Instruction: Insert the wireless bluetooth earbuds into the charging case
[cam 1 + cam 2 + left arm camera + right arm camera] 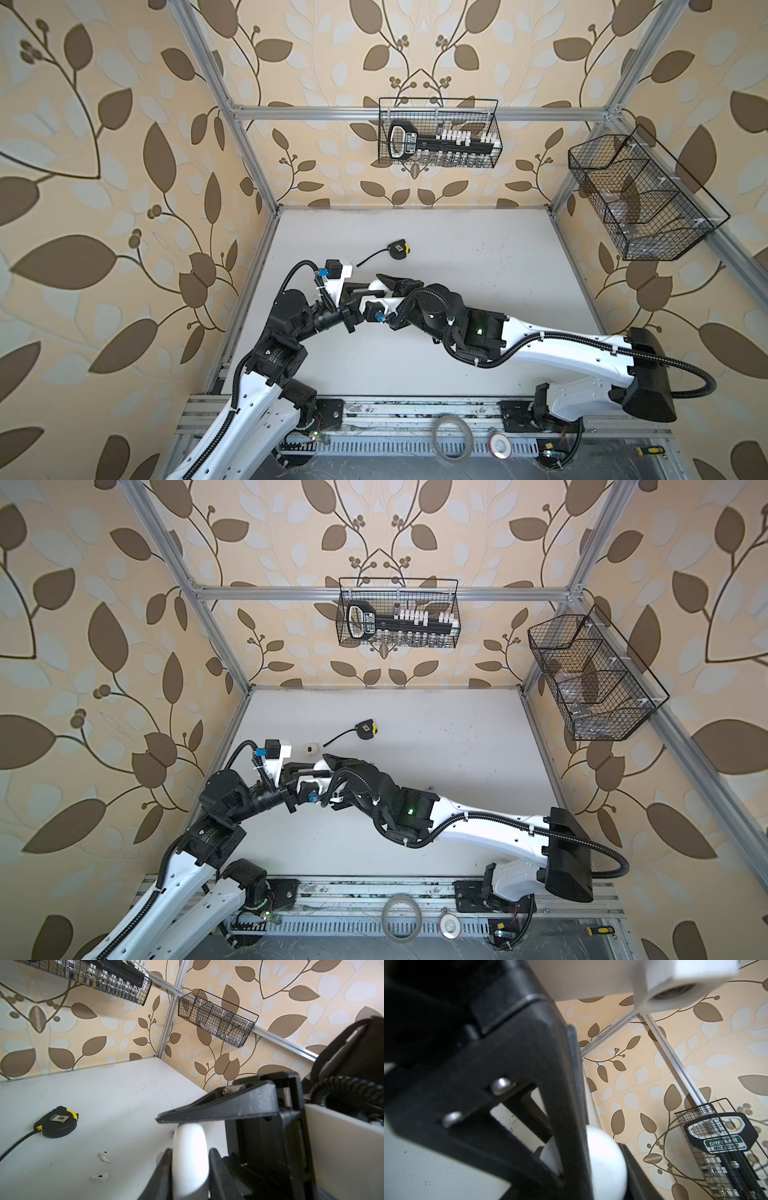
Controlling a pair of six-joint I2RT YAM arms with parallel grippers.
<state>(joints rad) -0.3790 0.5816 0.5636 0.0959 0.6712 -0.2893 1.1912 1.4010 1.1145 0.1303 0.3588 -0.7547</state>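
Mind the charging case [190,1140]: your left gripper [190,1159] is clamped narrowly on its sides while the right gripper [604,1159], jaws half-spread, pinches its other end, so opposed pulls could twist it loose. Two white earbuds [104,1157] lie on the table [124,1105], clear of both grippers, beside the tape measure [57,1122].

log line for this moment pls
left gripper: shut on white case | right gripper: same case | white earbuds: two loose on table
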